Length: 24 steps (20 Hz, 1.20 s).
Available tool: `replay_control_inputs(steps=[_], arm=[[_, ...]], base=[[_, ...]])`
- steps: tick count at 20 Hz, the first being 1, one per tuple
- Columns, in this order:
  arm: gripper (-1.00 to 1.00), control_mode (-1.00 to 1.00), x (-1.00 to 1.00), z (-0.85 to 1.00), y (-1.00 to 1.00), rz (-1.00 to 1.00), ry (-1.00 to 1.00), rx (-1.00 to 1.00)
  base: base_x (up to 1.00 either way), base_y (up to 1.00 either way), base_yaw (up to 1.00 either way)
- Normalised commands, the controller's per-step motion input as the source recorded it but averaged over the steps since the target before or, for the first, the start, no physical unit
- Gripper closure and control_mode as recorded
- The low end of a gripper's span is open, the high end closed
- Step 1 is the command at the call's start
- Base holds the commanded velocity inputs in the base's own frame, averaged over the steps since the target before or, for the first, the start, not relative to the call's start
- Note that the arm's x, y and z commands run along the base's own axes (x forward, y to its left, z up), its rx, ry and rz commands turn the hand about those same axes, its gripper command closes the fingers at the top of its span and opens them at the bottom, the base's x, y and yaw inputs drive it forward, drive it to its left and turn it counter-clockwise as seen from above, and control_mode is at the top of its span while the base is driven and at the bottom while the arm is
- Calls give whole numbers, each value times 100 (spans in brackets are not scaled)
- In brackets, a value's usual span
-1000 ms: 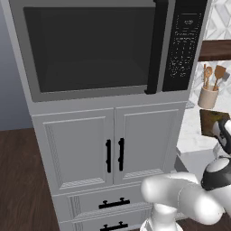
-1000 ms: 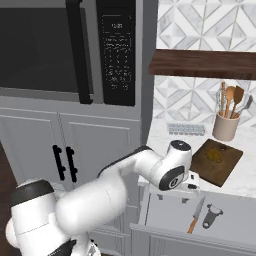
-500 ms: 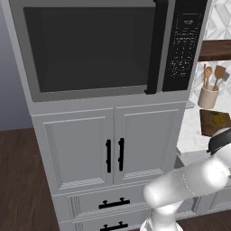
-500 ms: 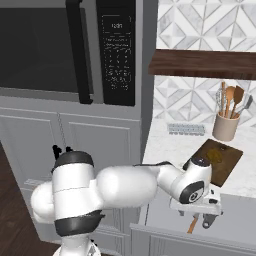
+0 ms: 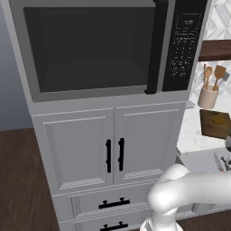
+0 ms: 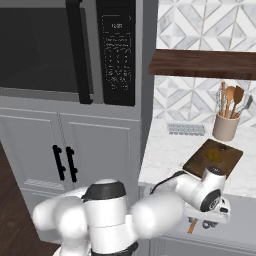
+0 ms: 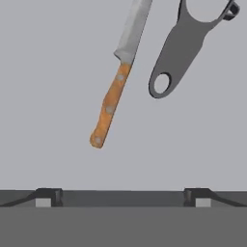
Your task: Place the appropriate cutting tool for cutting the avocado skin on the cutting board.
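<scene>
Orange-handled knife (image 7: 116,82) lies flat on grey drawer floor (image 7: 53,87), just beside a grey peeler (image 7: 185,46), not touching. Gripper (image 7: 123,197) hangs above w/ jaws wide apart, holding nothing. Avocado (image 6: 215,155) sits on cutting board (image 6: 197,162) on countertop (image 6: 162,157).

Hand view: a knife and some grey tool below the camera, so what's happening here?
The arm has reached down over an open drawer. Its gripper hangs open above a knife with an orange-brown handle and a grey peeler, holding nothing. The cutting board on the counter carries the avocado; no tool is on it yet.
</scene>
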Motion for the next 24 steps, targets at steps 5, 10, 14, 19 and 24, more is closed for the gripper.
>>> replay_control_inputs(steps=[5,10,14,19,24], arm=[[-100,-100,0,-28,-17,0,8,5],[-100,-100,-2,-38,-8,0,9,1],[-100,-100,0,-40,0,0,3,2],[-100,-100,-1,-39,0,0,0,3],[-100,-100,-23,-25,0,0,0,4]], base=[[0,0,0],[0,0,0],[0,0,0],[0,0,0],[0,0,0]])
